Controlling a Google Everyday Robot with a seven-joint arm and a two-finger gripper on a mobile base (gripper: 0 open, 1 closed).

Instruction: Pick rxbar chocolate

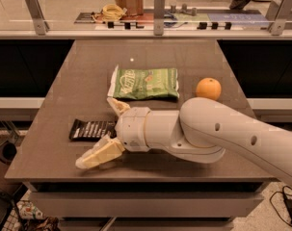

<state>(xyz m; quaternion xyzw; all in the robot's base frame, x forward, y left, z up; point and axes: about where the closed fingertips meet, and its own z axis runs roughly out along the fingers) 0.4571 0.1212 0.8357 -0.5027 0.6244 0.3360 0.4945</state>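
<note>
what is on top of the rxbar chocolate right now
The gripper hangs open over the rxbar chocolate, with one finger on each side of it. The bar's right end is hidden by the gripper's body, so contact there cannot be seen.

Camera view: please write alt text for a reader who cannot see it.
The robot's gripper, fingers spread open, reaches over one end of the black rxbar chocolate at the front left of the table. Behind them lie a green snack bag and, to its right, an orange.
</note>
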